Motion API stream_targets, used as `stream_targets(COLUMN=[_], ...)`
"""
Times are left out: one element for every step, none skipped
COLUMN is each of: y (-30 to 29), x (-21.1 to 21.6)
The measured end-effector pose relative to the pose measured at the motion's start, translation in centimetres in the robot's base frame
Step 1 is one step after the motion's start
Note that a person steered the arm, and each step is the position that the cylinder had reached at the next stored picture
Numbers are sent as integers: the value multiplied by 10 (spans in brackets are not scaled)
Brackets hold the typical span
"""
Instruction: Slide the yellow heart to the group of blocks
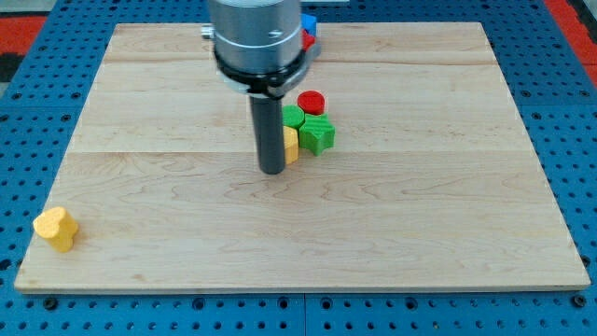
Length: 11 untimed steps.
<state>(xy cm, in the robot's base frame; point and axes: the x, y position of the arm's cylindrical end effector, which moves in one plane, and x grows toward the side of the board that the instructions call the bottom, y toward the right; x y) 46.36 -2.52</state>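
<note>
The yellow heart (55, 229) lies at the board's bottom left corner, near the edge. A group of blocks sits just right of the board's middle: a red cylinder (311, 102), a green block (294, 117), a green star-like block (317, 134) and a yellow block (291, 145) partly hidden by the rod. My tip (272, 170) rests on the board just left of the yellow block in the group, far to the right of the yellow heart.
The wooden board (420, 243) lies on a blue pegboard. A blue block (309, 25) and a red block (306, 40) sit at the board's top edge, mostly hidden behind the arm's body.
</note>
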Motion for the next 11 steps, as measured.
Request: stream_targets(y=[5,-26,-76,-164,-264,-277,-279,-280,-265,-232,-195], x=[-3,29,90,132,151,151,141,120,104,95,77])
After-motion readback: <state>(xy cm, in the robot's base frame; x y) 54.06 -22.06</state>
